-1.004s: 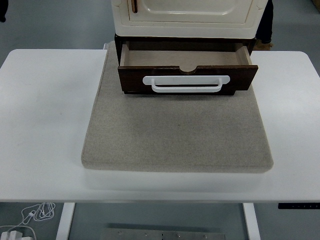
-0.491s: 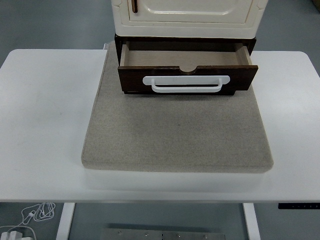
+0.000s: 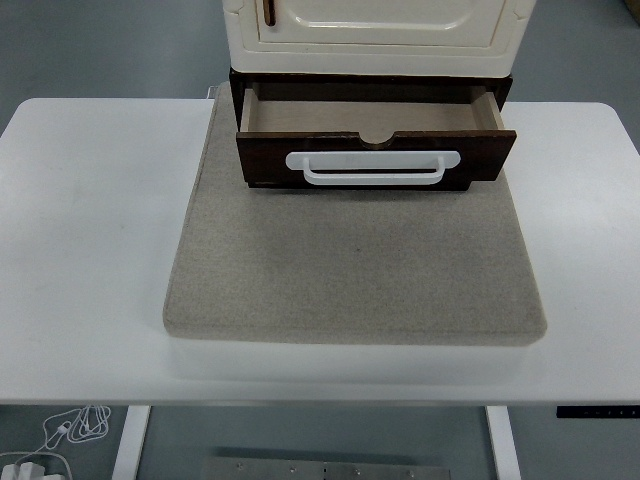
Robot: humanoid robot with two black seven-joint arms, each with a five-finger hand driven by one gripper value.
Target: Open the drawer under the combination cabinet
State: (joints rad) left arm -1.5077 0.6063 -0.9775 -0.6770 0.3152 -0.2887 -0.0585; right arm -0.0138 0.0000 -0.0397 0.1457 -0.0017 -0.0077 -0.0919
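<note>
Neither robot hand is seen, so their state cannot be told. One dark drawer (image 3: 375, 140) is pulled out beneath one cream cabinet (image 3: 375, 35), with one white handle (image 3: 372, 167) on its front. One grey mat (image 3: 355, 265) is laid on one white table (image 3: 90, 250).

You have one view only, the head camera, set high on the robot's side and facing forward and down. The worktop (image 3: 80, 250) spans the full width, its near edge low in the picture. The cabinet (image 3: 375, 35) is cut off at the top; floor shows below the near edge.
</note>
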